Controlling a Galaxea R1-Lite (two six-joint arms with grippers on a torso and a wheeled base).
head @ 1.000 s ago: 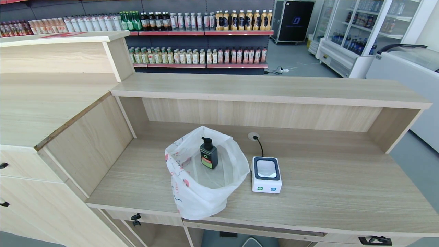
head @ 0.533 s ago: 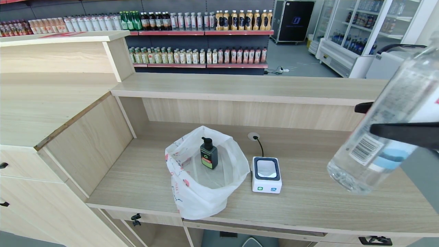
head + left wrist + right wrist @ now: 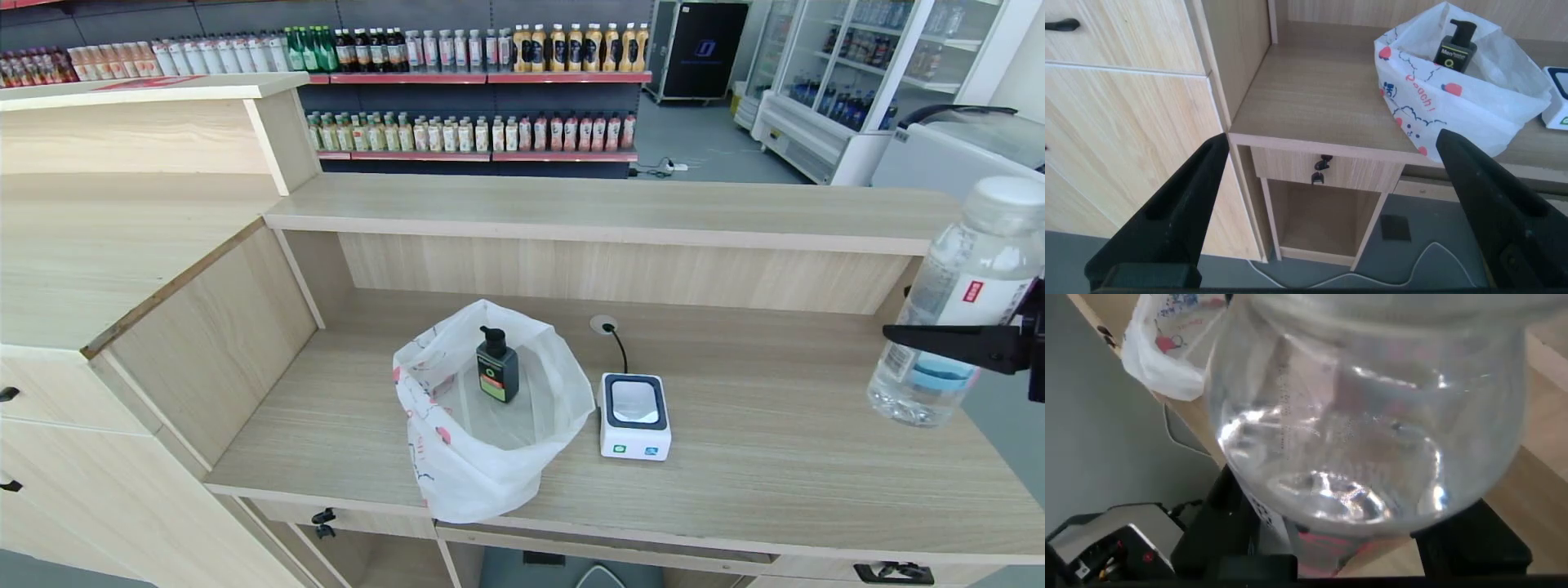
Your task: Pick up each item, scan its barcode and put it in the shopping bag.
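The right fingers [image 3: 955, 345] pinch a clear water bottle [image 3: 967, 269] around its middle, cap up and slightly tilted, in the air over the right end of the bench [image 3: 775, 465], well apart from the scanner [image 3: 634, 415]. Just left of the scanner stands the open shopping bag [image 3: 457, 465] with a dark pump bottle [image 3: 497, 374] upright inside. The left fingers [image 3: 1180, 208] are spread wide, low in front of the bench's left end.
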